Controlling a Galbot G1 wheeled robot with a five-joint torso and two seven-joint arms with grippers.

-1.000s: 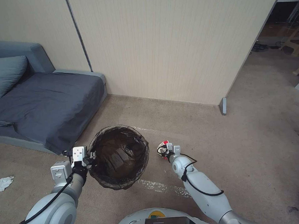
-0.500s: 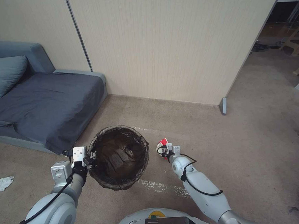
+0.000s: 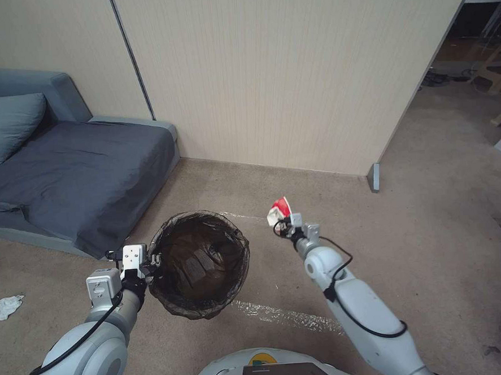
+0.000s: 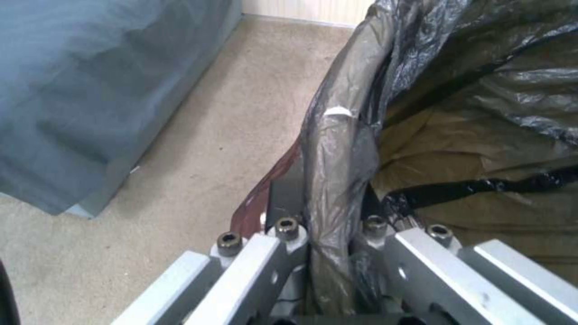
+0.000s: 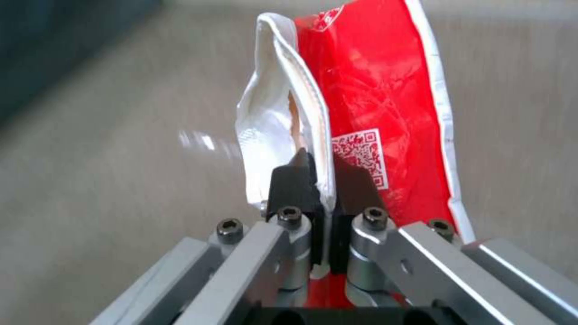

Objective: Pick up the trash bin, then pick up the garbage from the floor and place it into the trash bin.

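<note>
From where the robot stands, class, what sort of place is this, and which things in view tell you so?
Probably a mock living room or bedroom in a lab: a grey sofa bed with a cushion, beige carpet, and a freestanding panel wall whose end opens onto a cluttered workspace.

Red-and-white packet (image 3: 279,208) with a QR code at centre frame. Dark brown-black see-through bag (image 3: 198,262) lines the bin. Beige carpet (image 3: 435,244) with a shiny tape line. Grey-blue sofa (image 3: 74,175), upper left. White tissue (image 3: 5,307), left edge.
</note>
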